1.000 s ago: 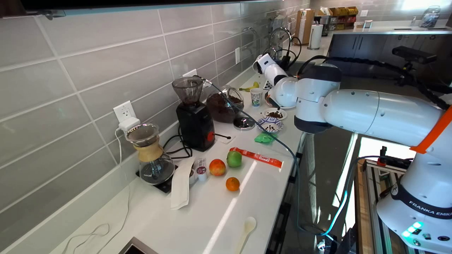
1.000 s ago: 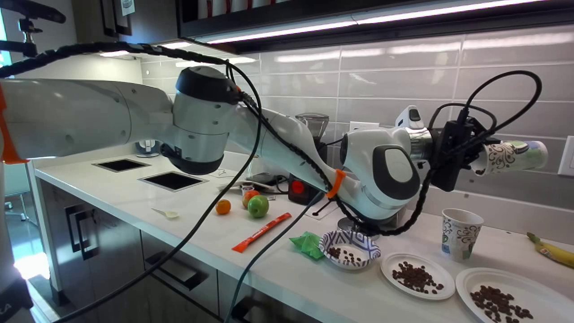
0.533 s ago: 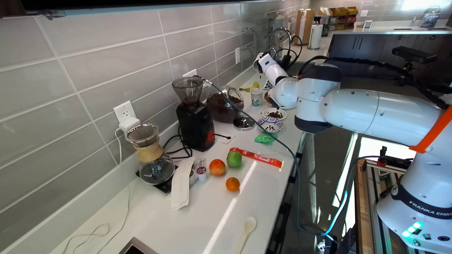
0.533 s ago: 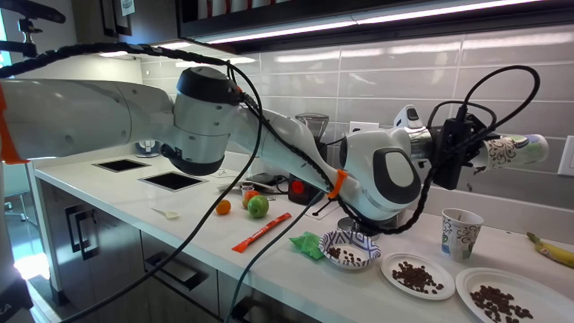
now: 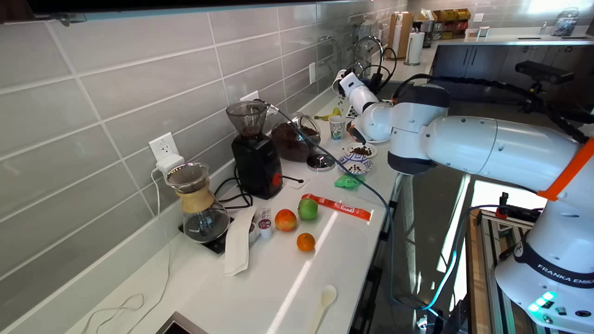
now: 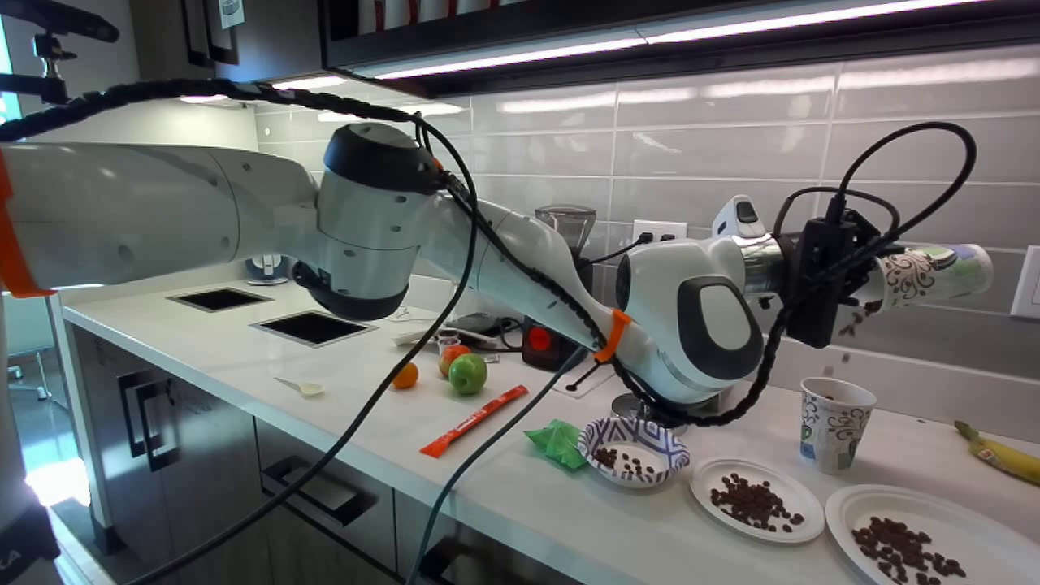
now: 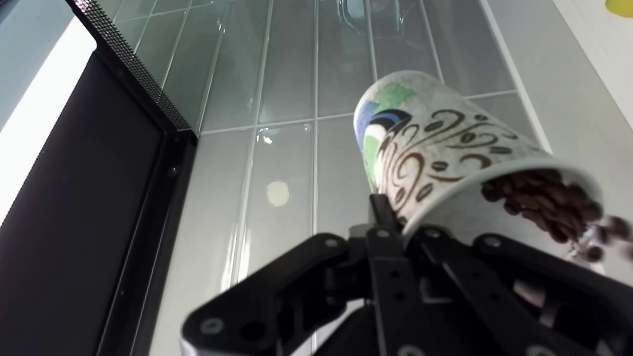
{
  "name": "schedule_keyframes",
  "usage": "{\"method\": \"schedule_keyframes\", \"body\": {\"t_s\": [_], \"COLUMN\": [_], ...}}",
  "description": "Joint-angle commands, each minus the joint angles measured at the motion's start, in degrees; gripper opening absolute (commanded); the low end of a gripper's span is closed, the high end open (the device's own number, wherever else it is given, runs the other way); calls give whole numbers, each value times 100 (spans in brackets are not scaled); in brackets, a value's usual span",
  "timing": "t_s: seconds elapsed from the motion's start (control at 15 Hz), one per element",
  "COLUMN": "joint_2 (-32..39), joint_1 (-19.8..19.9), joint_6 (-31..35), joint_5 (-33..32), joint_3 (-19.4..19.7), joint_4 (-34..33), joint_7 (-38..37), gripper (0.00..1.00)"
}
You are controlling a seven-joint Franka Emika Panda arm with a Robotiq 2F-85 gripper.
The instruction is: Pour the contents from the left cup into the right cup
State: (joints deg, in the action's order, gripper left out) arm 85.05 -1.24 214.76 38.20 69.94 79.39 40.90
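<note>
My gripper (image 7: 401,225) is shut on the wall of a patterned paper cup (image 7: 435,138) near its rim, one finger outside and one apparently inside. In an exterior view the held cup (image 6: 934,275) lies almost on its side, mouth towards the gripper and slightly down. Dark beans (image 7: 549,202) sit inside it and spill over the rim. Falling beans (image 6: 851,323) drop towards a second patterned cup (image 6: 837,431). That cup stands upright on the counter below and also shows in an exterior view (image 5: 337,127). Some beans show inside its rim.
Beside the standing cup are two white plates with beans (image 6: 784,520) (image 6: 975,520), a patterned bowl (image 6: 674,467) and a banana (image 6: 1007,457). A glass jar (image 5: 294,141) and grinder (image 5: 256,162) stand by the tiled wall. A dark cabinet (image 7: 74,207) hangs above.
The held cup has risen slightly and tipped a little. A few falling beans have become a thicker stream, and beans now show inside the standing cup's rim.
</note>
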Motion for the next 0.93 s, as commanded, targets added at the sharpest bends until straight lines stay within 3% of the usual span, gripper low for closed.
{"method": "schedule_keyframes", "body": {"t_s": [0.0,0.87], "joint_2": [0,-2], "joint_1": [149,331], "joint_6": [196,455], "joint_5": [256,477], "joint_3": [-139,-295], "joint_4": [-237,-589], "joint_7": [382,921], "gripper": [1,1]}}
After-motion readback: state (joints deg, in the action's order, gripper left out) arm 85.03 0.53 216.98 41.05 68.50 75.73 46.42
